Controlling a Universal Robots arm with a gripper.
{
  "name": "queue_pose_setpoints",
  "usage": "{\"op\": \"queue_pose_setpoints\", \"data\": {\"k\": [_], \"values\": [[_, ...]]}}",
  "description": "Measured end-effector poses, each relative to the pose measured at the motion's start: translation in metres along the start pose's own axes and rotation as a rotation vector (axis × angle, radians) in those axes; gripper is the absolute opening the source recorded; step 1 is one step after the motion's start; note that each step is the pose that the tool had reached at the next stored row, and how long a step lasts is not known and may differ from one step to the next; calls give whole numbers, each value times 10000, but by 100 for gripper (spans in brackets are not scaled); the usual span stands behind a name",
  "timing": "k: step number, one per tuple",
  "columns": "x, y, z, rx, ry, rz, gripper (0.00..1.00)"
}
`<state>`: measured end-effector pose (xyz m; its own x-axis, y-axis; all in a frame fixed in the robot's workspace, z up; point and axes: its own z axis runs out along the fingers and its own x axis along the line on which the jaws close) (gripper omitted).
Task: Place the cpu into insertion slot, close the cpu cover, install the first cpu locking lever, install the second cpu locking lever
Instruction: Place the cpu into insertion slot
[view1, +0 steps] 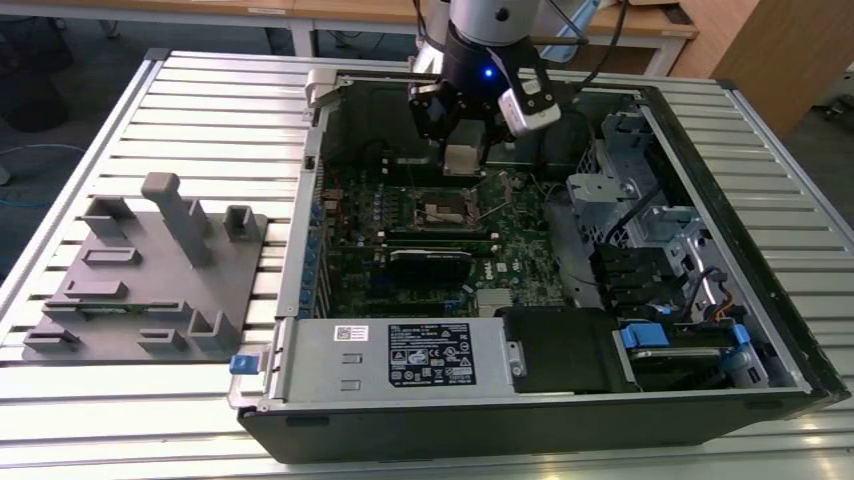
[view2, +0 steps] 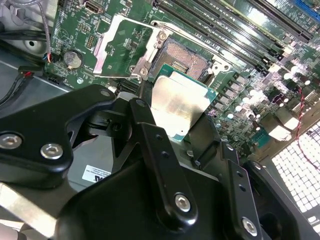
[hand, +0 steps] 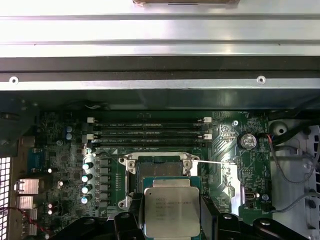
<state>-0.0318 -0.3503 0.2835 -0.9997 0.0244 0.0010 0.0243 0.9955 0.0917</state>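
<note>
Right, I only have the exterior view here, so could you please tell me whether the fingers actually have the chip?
Observer: Yes. In the first wrist view the gripper's black fingers clamp the small square cpu with the silvery metal top by two opposite edges.
Operator: Thank you. Is the socket beneath it free?
Observer: In the second wrist view the square, silver-rimmed insertion slot shows bare dark contacts, with nothing seated.
Operator: And the cover, please?
Observer: The thin silver cpu cover frame stands open beside the slot, and the green circuit board shows through its cut-out.
</note>
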Motion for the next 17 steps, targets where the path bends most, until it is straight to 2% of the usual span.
{"op": "queue_pose_setpoints", "data": {"k": [17], "values": [[0, -4, 48, -3, -1, 0, 54]]}}
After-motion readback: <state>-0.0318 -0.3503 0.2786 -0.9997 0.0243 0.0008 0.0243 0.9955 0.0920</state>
